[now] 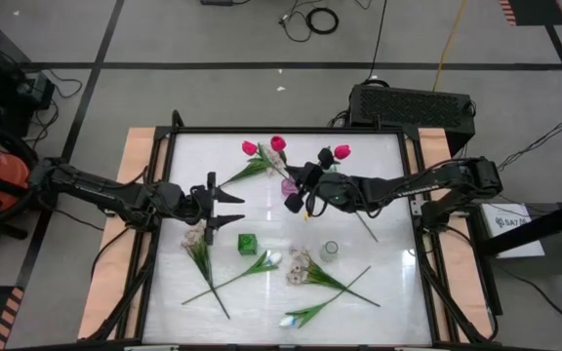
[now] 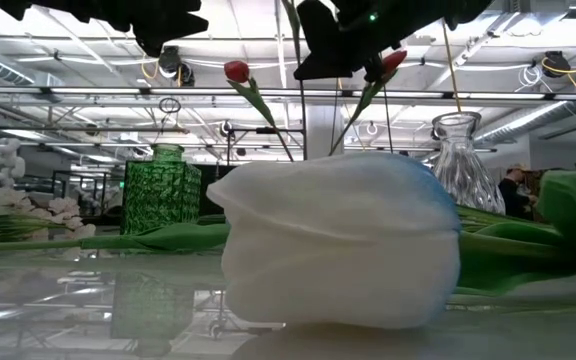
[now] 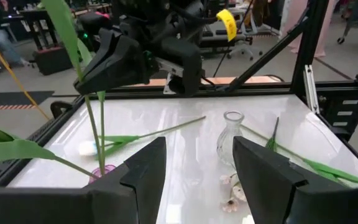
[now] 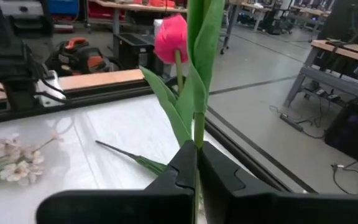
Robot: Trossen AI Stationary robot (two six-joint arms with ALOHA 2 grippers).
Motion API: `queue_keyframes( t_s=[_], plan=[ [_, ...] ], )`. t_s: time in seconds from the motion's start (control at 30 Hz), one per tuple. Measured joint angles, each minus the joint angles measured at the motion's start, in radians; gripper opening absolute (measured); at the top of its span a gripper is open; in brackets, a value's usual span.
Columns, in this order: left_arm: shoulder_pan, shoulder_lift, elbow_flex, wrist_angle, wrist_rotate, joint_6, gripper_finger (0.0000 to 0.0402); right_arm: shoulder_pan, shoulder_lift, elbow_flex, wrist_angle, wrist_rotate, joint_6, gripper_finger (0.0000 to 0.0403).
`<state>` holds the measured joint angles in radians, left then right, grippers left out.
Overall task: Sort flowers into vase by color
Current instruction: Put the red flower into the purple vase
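The right gripper [image 1: 307,198] is clamped on the thin green stem of a pink tulip [image 4: 171,36]; in the right wrist view its fingers meet around the stem, and the bloom stands above them. In the high view it hangs over the middle of the table, just beside a small purple vase [image 1: 289,187] that already holds pink tulips [image 1: 263,146] fanning out toward the far edge. My judgement is that this stem is on its way into that vase, or has just gone in; I cannot tell whether its foot is inside the mouth.

The left gripper [image 1: 224,208] hovers with its fingers apart and nothing between them, left of centre over the table [image 1: 379,166] and pointing toward the right arm.

Outward from there, the rest is unsorted. A green glass vase [image 1: 247,243] stands near the middle and a clear glass vase [image 1: 329,252] to its right, and neither appears to hold a flower. Lying flat on the near half are a cream blossom spray [image 1: 196,240] on the left, another cream spray [image 1: 301,266] near the clear vase, a white tulip [image 1: 271,259] between them, and a second white tulip [image 1: 291,319] by the near edge, the one that fills the low view.

So the pink group looks nearly done, while the white tulips and cream sprays are all left to do.
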<state>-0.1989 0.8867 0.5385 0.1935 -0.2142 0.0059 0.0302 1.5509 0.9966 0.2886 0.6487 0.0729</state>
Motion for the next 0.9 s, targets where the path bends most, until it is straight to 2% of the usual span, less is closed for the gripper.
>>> queue_keyframes(
  t_s=[0.43, 0.9],
  plan=[
    [0.000, 0.000, 0.000, -0.002, 0.000, 0.001, 0.0193, -0.036, -0.001, 0.000, -0.054, 0.000, 0.177, 0.0000],
    [0.000, 0.000, 0.000, -0.003, 0.000, 0.001, 0.0193, -0.051, -0.001, 0.000, -0.064, 0.006, 0.217, 0.0014]
  ],
)
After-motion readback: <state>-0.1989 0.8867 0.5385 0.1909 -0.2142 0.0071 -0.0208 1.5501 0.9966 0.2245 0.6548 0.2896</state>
